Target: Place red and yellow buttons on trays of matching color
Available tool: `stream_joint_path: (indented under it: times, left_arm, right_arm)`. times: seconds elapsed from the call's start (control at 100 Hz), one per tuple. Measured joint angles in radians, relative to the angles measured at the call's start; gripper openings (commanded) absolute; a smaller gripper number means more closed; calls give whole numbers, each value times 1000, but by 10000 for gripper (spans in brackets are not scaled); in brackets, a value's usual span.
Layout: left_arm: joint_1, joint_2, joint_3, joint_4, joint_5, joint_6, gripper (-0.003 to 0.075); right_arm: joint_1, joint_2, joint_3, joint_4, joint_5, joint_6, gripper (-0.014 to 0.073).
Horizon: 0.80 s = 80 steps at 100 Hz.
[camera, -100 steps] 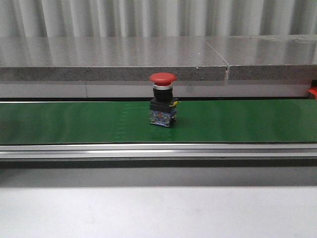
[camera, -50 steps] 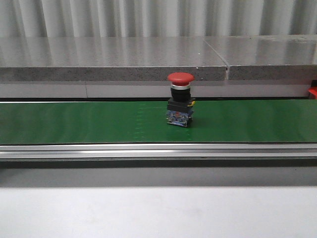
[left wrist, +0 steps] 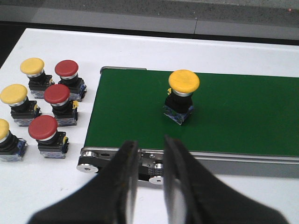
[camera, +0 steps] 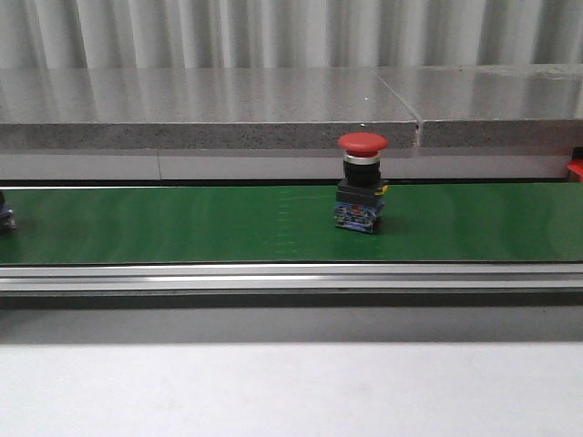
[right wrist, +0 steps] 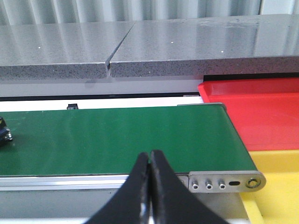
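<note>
Right gripper [right wrist: 149,161]: black fingers pressed together, empty, poised at the near edge of the green conveyor belt [right wrist: 117,137] by its discharge end.

Red plastic tray [right wrist: 261,112] and yellow plastic tray [right wrist: 275,182]: set just beyond the belt's end roller, the yellow one nearer, the red one behind it. Both appear bare in what shows.

Left gripper [left wrist: 149,154]: black fingers slightly parted, nothing between them, hanging over the near rail at the belt's opposite end.

Yellow mushroom-head push button [left wrist: 182,95]: upright on the belt, directly ahead of the left gripper and a little to one side of its centreline.

Stock of red and yellow mushroom-head push buttons [left wrist: 44,105]: six visible, upright on the white table [left wrist: 243,46] beside the feed end.

Red mushroom-head push button on a black and blue switch body [camera: 361,182]: upright on the belt, right of centre in the front view, long axis vertical, cap uppermost. Only a dark sliver [right wrist: 4,133] at the edge of the right wrist view may be this item; cannot tell for certain.

Judgement: the red button lies well apart from the right gripper, along the belt toward the feed end. The right arm is the nearer one to it and to both trays, so the pick likely falls to that arm, with the jaws needing to part first.

Grey speckled stone ledge [camera: 209,114]: far side, behind the belt.
</note>
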Motion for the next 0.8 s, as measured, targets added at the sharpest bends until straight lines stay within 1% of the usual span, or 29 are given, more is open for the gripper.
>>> stream_joint_path:
  times: [0.02,0.14,0.33,0.44,0.56,0.65,0.75,0.8]
  left_arm:
    - [0,-8,6,0,0,2,-21]
    - [0,-51,27,0,0,2,-21]
    - [0,-58,33,0,0,2,-21]
    - [0,-60,33,0,0,2,-21]
    - [0,-60,33,0,0,2,-21]
    - [0,-60,33,0,0,2,-21]
    - [0,-60,33,0,0,2,-21]
    - [0,-60,33,0,0,2,-21]
  right_arm:
    - [0,0,0,0,-1,0,-68]
    - [0,0,0,0,-43,0,-68]
    - [0,0,0,0,-142,0,-68]
    - [0,0,-2,7,-164,0,-68]
    - [0,3,-57,33,-123,2,-68]
    - [0,42,-146,45,-70,2,-68]
    - [0,123,-283,49,44,2,-68]
    - [0,174,-353,49,136,2,-68]
